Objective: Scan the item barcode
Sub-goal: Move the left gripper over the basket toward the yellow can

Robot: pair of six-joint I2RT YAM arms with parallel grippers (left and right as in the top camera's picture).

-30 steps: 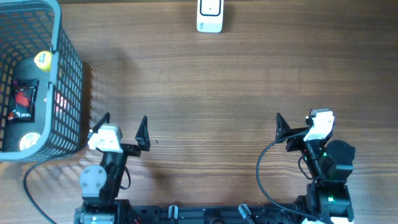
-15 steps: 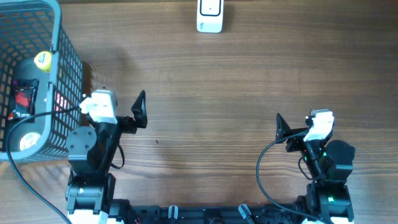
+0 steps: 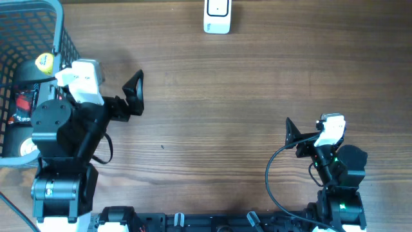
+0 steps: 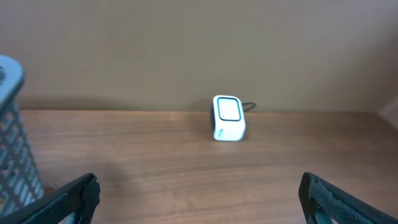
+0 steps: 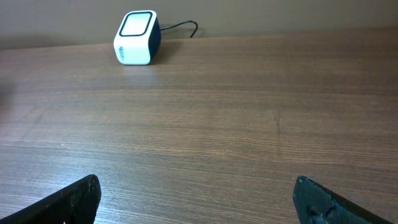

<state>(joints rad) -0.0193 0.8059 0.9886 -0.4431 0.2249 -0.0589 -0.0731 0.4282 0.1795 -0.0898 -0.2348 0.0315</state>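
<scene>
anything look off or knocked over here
Nothing stands out. The scanner sits upright at the far edge of the table, the items lie inside the basket, and the left gripper and right gripper are open and empty.

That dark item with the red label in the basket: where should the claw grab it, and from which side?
From above, through the open top of the basket: its mesh walls block every side. The dark item lies at the bottom among others, so pinching across its shorter width seems best, though its shape is hard to make out. The open left claw is nearest.
</scene>
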